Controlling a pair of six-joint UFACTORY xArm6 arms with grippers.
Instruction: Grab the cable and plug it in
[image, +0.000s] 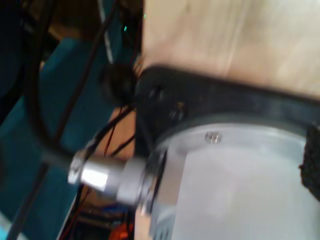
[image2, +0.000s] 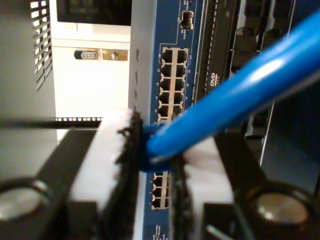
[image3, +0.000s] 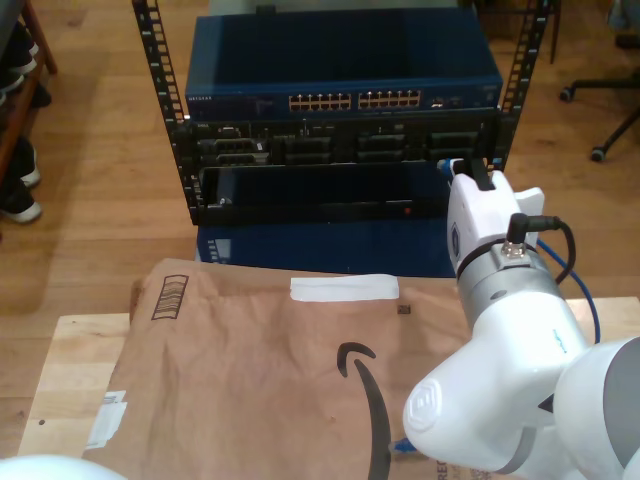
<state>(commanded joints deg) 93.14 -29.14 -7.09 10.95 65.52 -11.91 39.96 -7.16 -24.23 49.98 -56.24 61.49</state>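
- Pads of my second gripper are sitting pressed together on the cable, gripping it just behind its blue plug end, which is mostly hidden between them; the bright-blue cord is running up and away out of focus.
- Beyond the pads, the switch is showing rows of ports, some covered by the cable.
- Blurred metal housing, a silver connector and dark wires are crowding the first wrist view against a pale wood surface; my first gripper is apart.
- Seen from outside, a white arm is reaching over the brown paper cover toward the rack, its gripper tip hard to make out at the exterior view's right.
- Blue cord is trailing beside that arm, partly cut off behind it.
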